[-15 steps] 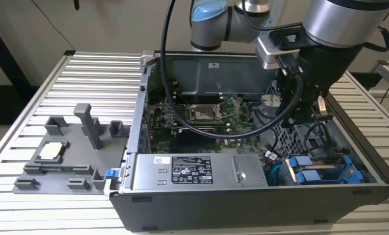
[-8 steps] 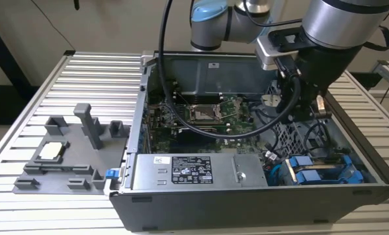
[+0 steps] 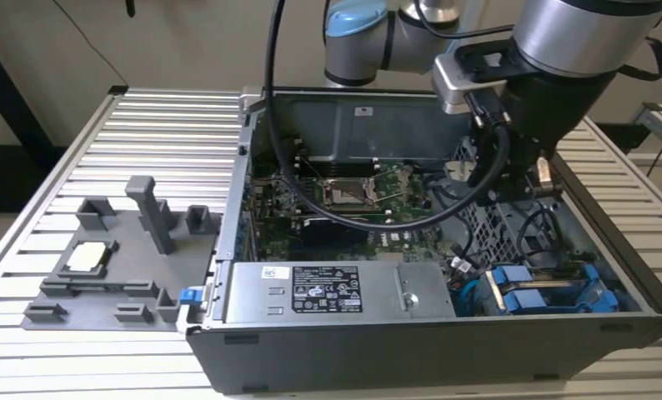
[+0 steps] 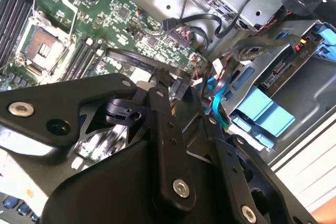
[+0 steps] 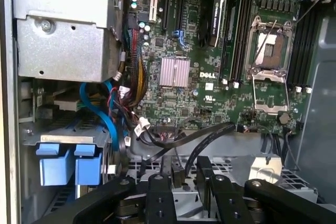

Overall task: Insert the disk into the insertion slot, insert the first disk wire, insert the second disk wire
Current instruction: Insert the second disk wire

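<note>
A ribbed metal bench [image 3: 153, 125] carries an open computer case [image 3: 443, 350], with a grey fixture plate [image 3: 108, 275] lying on the slats just beside the case, on the exterior view's left. Inside the case, the green motherboard [image 3: 343, 208] covers the floor, and the silver labelled power-supply box [image 3: 331, 292] sits against the near wall. Next to that box, toward the exterior view's right, the disk [image 3: 543, 296] rests in its blue carrier within the insertion slot [image 3: 598, 275] of the drive cage; in the first wrist view the blue carrier tabs [image 5: 68, 163] show at the cage's mouth, below the power-supply box [image 5: 63, 24]. A light blue cable [image 5: 100, 114] curves past them. The tool [image 5: 185, 174] hangs over the motherboard near the perforated cage wall, its black fingers [image 5: 173, 171] part open and holding nothing. A thick black cable [image 3: 398, 218] loops from the arm across the board
</note>
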### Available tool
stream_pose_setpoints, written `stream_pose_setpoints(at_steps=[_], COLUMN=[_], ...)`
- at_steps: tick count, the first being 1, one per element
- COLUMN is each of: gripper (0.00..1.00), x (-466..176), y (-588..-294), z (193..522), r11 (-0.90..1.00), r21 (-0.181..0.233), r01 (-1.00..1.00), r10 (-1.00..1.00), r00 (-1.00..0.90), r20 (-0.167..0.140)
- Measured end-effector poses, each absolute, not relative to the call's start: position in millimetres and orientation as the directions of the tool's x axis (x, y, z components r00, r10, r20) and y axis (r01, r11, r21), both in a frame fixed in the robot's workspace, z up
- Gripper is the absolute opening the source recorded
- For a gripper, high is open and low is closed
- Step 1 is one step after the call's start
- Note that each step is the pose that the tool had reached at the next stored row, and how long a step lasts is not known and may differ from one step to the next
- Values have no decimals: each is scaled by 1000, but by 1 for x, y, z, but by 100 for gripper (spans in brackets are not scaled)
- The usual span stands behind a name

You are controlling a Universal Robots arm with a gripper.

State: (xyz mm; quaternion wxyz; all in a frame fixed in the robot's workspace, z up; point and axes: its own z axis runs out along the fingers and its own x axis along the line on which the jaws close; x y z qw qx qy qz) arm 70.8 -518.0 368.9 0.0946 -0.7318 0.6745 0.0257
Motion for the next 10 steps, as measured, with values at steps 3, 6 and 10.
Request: stream_pose_setpoints(at_steps=[3,6,10], gripper=[33,33,33], x=[69,67,63], y=[-518,-518,-518], z=[369,370,370], r11=[-80,-87,-93], r21=[-104,-104,-104], r01=[-991,-991,-990], r10=[-982,-981,-980], r00=[97,104,110], r20=[-165,-165,-165])
